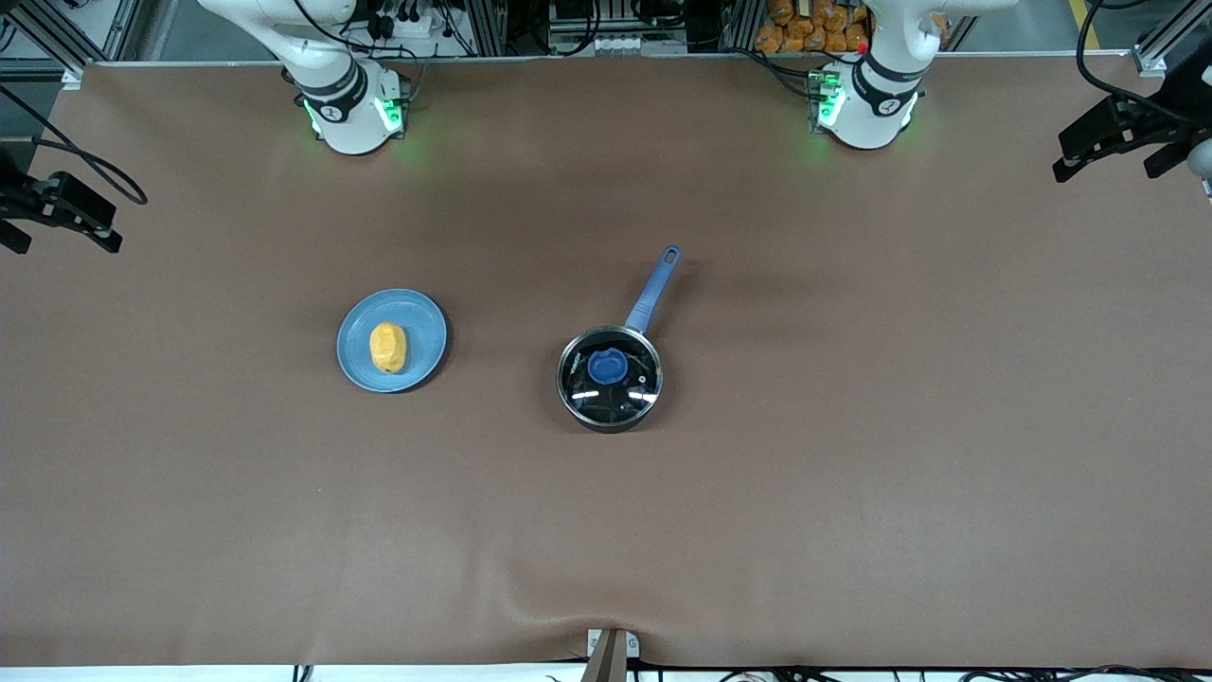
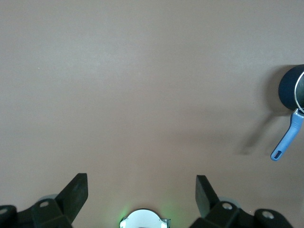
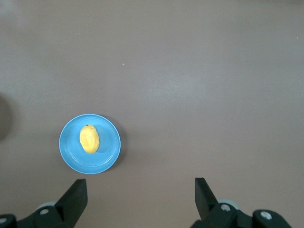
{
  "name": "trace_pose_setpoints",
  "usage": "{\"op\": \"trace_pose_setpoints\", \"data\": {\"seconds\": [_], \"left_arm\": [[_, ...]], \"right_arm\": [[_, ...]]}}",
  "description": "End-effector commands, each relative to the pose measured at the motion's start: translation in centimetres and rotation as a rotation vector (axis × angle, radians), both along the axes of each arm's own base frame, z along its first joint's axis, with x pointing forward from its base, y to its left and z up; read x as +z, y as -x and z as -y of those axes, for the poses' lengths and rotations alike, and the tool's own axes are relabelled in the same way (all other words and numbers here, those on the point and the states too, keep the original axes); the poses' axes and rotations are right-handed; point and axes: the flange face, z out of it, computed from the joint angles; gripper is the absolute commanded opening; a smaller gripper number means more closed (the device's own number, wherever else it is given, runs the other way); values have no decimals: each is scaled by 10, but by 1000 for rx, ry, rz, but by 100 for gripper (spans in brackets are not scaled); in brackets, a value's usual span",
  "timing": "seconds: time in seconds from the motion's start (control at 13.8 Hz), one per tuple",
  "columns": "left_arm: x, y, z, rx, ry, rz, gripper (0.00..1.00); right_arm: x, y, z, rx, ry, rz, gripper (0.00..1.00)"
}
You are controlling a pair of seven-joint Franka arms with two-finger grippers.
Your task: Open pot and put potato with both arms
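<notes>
The black pot (image 1: 611,379) stands near the table's middle, closed by a glass lid with a blue knob (image 1: 607,365). Its blue handle (image 1: 653,289) points toward the robots' bases. The potato (image 1: 388,347) lies on a blue plate (image 1: 426,322), beside the pot toward the right arm's end. My left gripper (image 2: 141,178) is open and empty, high over bare table above its base; the pot (image 2: 289,90) shows at that view's edge. My right gripper (image 3: 141,183) is open and empty, high over bare table, with the potato (image 3: 89,138) on the plate (image 3: 107,152) below. Both arms wait.
Both arm bases (image 1: 355,114) (image 1: 866,109) stand with green lights along the edge farthest from the front camera. My black grippers hang over both table ends (image 1: 57,204) (image 1: 1127,133). The brown cloth has a small fold at the near edge (image 1: 606,620).
</notes>
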Motion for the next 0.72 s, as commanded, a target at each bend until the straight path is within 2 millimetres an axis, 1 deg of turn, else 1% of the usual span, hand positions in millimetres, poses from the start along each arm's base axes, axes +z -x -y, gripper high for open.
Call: {"op": "trace_pose_setpoints", "data": {"seconds": [0.0,0.22,0.65], "left_arm": [[5,-1,-12,8,5,-10,100],[8,-2,-19,24,3,-3,100],[5,1,-41,36,13,-28,100]], "right_arm": [[6,-2,1,-2,-12,2,100],[6,-2,1,-2,-12,4,100],[7,-3,1,0,-13,14,100]]}}
